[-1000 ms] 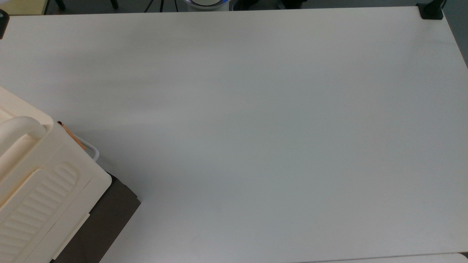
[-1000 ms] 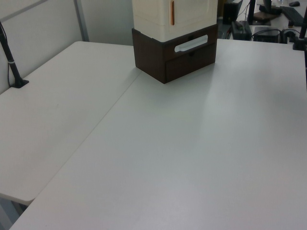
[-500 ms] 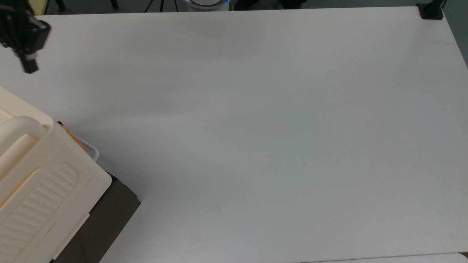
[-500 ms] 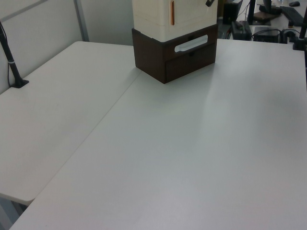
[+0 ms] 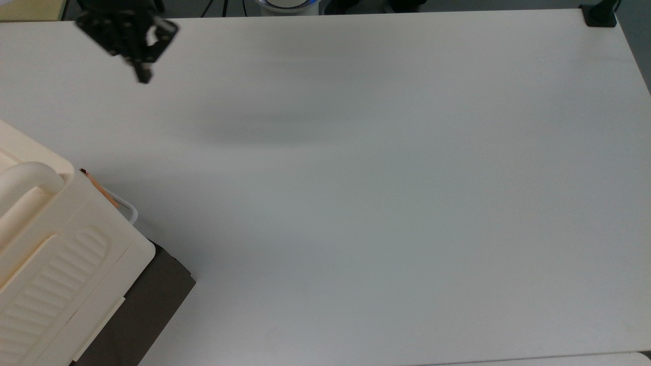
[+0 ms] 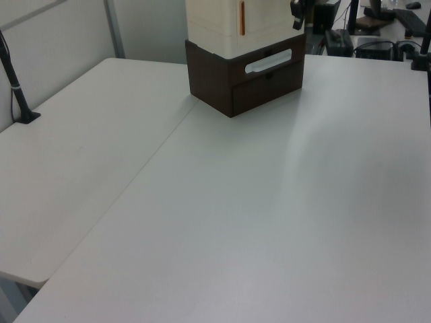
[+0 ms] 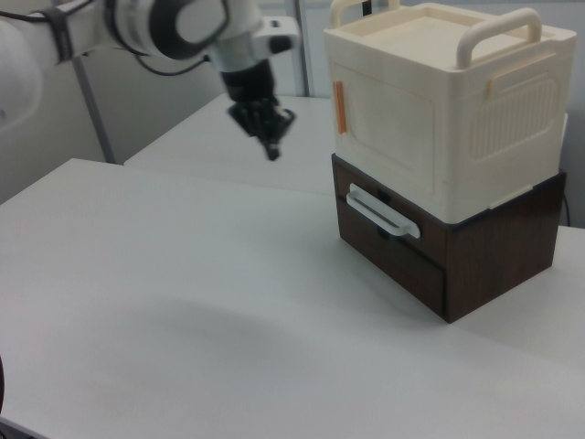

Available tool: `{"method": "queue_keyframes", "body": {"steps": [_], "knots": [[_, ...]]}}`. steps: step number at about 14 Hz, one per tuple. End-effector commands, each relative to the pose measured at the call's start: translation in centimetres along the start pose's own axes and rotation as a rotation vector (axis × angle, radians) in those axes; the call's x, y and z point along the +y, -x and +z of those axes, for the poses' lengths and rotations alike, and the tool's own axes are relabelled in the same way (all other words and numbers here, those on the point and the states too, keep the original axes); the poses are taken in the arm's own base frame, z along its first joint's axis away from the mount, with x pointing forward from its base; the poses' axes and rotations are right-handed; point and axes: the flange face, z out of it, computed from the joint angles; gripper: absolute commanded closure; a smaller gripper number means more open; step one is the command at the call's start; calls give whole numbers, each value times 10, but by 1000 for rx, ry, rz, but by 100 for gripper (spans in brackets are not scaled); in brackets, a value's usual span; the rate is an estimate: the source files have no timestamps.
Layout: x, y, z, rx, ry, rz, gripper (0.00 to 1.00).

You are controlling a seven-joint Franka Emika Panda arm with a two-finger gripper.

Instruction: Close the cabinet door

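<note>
Single-arm rig, task: close door.

- Black two-finger gripper [image 5: 143,76] hangs over the white table [image 5: 356,203] in the top view's upper left; fingers look pressed together, holding nothing. In the right view it sits in the upper middle of the frame [image 7: 271,146], well apart from the cabinet.
- Big cream plastic cabinet on a dark brown base [image 7: 439,119] fills the right view's upper right and the top view's lower left corner [image 5: 46,244].
- The smooth pale-cream cabinet door [image 7: 384,128] faces the right view's left. From above its handle is a thin tan strip [image 5: 104,193] along the box's edge. The door lies flush or nearly so; I cannot tell whether a gap remains.

Risks, as I judge them:
1. A hard, fast push could slide or tip the box on its base, since nothing braces it.
2. A low approach could snag the white curved drawer handle [image 7: 384,215] on the base.
3. Contact near the hinge side gives little leverage, so the door may spring back unlatched.
</note>
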Motion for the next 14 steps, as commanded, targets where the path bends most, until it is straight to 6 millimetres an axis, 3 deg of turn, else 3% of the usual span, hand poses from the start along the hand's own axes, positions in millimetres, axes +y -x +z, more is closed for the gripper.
{"method": "queue_keyframes", "body": {"steps": [1,5,6,8,9,10,11,12,14], "knots": [[-59,33,-12,-132,32,-101,100],[-115,69,-19,-205,80,-240,100],[-118,71,-19,-218,80,-245,100],[-120,71,-17,-219,72,-242,89],[-119,70,-15,-219,71,-230,78],[-120,69,-12,-221,75,-214,57],[-117,68,-12,-221,77,-196,34],[-113,68,-13,-220,77,-188,2],[-111,67,-14,-215,83,-187,0]]}}
